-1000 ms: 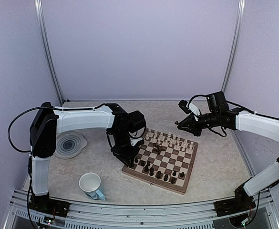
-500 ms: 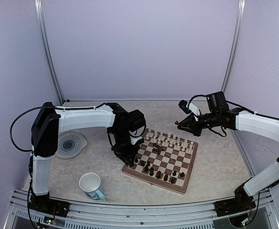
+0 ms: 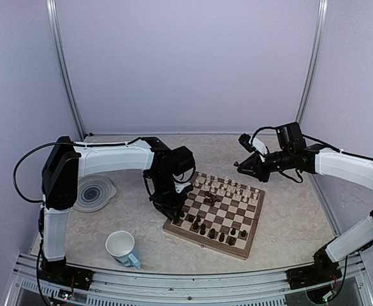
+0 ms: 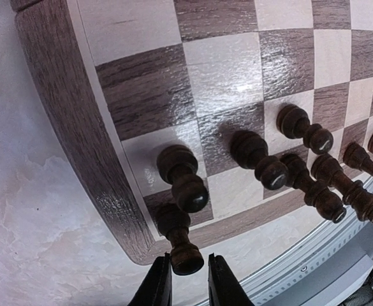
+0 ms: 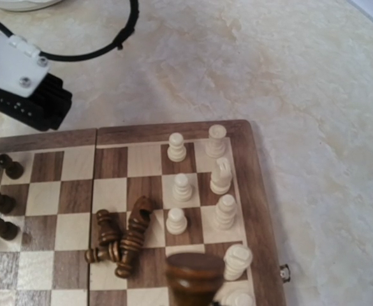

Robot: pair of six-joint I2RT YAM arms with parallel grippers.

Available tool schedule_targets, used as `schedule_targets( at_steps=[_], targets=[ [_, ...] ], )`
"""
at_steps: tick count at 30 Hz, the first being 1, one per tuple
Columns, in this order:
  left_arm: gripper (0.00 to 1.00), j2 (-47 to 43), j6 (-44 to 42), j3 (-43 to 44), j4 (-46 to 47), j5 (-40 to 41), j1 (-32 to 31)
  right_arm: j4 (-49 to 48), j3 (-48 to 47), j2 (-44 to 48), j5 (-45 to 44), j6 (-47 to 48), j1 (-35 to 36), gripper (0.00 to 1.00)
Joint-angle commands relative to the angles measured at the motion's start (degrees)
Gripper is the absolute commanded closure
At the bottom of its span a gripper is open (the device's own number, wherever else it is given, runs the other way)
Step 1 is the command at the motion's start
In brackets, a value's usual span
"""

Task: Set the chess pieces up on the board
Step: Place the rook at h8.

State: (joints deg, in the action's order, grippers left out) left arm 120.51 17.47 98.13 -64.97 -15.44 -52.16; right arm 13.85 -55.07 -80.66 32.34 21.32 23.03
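**A:** How far along is this? The board (image 4: 58,127) sits mid table (image 3: 294,223). White pieces (image 5: 219,175) stand along the far side and dark ones (image 4: 301,172) line the near edge, but a heap (image 5: 125,239) of dark ones lies tipped in the middle.

**B:** Past halfway, I'd guess. The left fingers (image 4: 159,287) are narrow either side of the corner piece (image 4: 186,258), can't tell if they pinch it. The right fingers (image 3: 242,167) are closed, seemingly on a dark piece (image 5: 192,277), though their own camera cuts them off. From above it's too small to count
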Motion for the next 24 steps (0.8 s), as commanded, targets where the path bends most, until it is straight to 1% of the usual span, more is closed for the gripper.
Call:
schedule_targets(
  at_steps=[1, 14, 18, 20, 22, 24],
  targets=[
    [0.77, 1.13, -0.86, 2.15, 0.85, -1.52, -0.32, 0.20, 0.84, 1.81, 0.45, 0.21, -0.79, 1.00],
    [0.76, 0.89, -1.08, 1.55, 0.55, -0.81, -0.29, 0.05, 0.87, 1.61, 0.44, 0.21, -0.79, 1.00],
    [0.76, 0.35, -0.89, 1.92, 0.01, 0.49, -0.28, 0.15, 0.93, 1.65, 0.60, 0.29, -0.79, 1.00],
    [0.72, -0.98, -1.01, 2.40, -0.45, 1.60, -0.29, 0.28, 0.93, 1.65, 0.94, 0.38, -0.79, 1.00],
    [0.67, -4.18, -0.68, 2.49, -0.98, 2.92, -0.10, 0.50, 0.86, 1.61, 1.66, 0.46, -0.79, 1.00],
    [0.65, -7.07, -0.33, 3.27, -1.55, 4.39, -0.05, 0.89, 0.80, 1.50, 3.05, 1.15, -0.79, 1.00]
  ],
)
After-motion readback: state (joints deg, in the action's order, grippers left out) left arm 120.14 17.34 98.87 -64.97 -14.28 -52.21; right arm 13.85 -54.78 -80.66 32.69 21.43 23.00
